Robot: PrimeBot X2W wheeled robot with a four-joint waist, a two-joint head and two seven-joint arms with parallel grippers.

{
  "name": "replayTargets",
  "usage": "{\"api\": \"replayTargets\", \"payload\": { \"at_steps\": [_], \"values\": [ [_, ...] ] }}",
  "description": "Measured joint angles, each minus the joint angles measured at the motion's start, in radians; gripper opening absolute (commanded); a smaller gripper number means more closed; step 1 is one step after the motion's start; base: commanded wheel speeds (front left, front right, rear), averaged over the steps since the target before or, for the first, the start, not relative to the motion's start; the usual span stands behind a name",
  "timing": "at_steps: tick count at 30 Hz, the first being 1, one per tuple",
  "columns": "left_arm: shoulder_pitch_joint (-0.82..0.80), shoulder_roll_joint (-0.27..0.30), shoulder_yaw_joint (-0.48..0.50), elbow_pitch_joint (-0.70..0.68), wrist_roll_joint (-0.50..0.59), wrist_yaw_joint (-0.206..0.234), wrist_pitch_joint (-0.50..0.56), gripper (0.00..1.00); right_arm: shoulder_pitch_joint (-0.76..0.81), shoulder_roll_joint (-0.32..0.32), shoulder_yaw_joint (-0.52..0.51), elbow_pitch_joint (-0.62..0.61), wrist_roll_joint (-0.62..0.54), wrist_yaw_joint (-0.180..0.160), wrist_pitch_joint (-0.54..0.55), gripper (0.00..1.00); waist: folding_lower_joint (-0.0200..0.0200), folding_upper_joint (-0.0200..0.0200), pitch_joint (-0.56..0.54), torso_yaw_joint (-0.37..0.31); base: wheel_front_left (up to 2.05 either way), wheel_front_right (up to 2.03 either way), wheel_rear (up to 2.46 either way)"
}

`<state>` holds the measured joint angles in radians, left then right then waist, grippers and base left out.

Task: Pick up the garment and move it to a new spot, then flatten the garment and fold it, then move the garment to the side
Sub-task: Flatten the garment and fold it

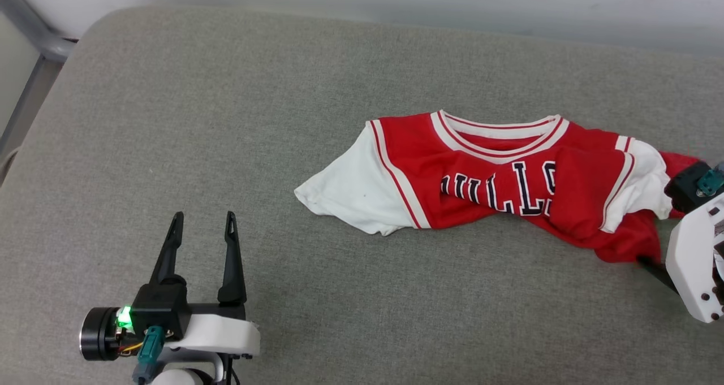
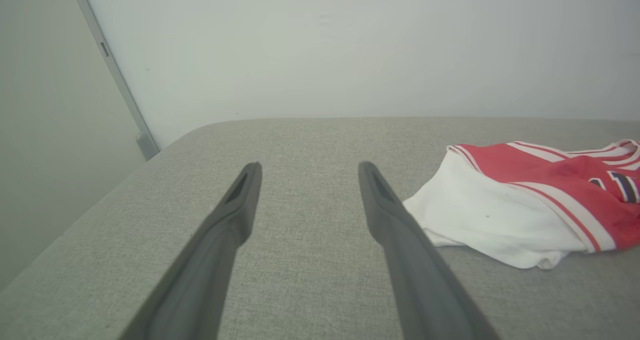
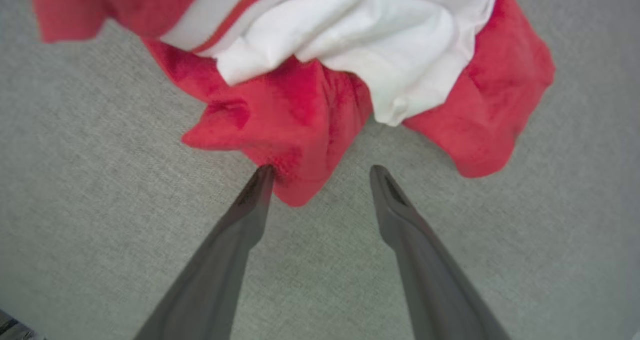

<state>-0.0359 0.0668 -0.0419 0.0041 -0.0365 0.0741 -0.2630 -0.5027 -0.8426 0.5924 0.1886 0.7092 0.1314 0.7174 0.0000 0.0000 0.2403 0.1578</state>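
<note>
Two open claws, both spread wide, holding nothing. Over bare grey cushion [image 1: 226, 119], left gripper [image 1: 201, 222], well apart from the garment [image 1: 492, 176]. Crumpled on the cushion's right half, collar toward the pale wall [image 2: 350, 45], lettering partly folded under. At the red hem, right gripper [image 3: 322, 172], one fingertip at the cloth edge, bunched white sleeve just ahead. Beyond the cushion's far left corner, grey metal post [image 2: 117, 75].

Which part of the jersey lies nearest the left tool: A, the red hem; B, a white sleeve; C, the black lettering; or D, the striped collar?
B: the jersey spreads its white sleeve out toward the left tool, with bare grey surface between them.
</note>
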Motion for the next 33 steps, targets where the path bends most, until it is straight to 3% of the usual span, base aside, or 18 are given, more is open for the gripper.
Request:
{"api": "replayTargets", "payload": {
  "at_steps": [12, 13, 14, 22, 33],
  "values": [
    [-0.034, -0.006, -0.003, 0.006, 0.0, 0.005, 0.0, 1.0, -0.015, 0.041, 0.04, 0.17, -0.031, 0.0, -0.057, 1.0, -0.0001, 0.0, 0.072, 0.035, 0.0, 0.0, 0.0],
    [-0.034, -0.006, 0.0, 0.007, 0.003, 0.005, 0.0, 1.0, -0.019, 0.043, 0.05, 0.171, -0.029, 0.0, -0.07, 0.58, -0.0001, 0.0, 0.07, 0.032, 0.0, 0.0, 0.0],
    [-0.034, -0.006, 0.001, 0.009, 0.006, 0.005, 0.0, 1.0, -0.023, 0.046, 0.058, 0.173, -0.021, 0.0, -0.084, 0.0, -0.0001, 0.0, 0.068, 0.028, 0.0, 0.0, 0.0],
    [-0.029, -0.002, 0.012, 0.015, 0.011, 0.001, 0.0, 1.0, -0.028, 0.07, 0.077, 0.118, 0.045, -0.001, -0.195, 0.0, 0.0002, 0.0, 0.022, -0.004, 0.0, 0.0, 0.0],
    [0.022, 0.007, 0.019, 0.014, 0.015, -0.001, 0.0, 1.0, -0.07, 0.07, -0.058, -0.078, 0.155, 0.0, -0.224, 0.0, 0.0001, 0.0, -0.084, -0.037, 0.0, 0.0, 0.0]
  ]
}}
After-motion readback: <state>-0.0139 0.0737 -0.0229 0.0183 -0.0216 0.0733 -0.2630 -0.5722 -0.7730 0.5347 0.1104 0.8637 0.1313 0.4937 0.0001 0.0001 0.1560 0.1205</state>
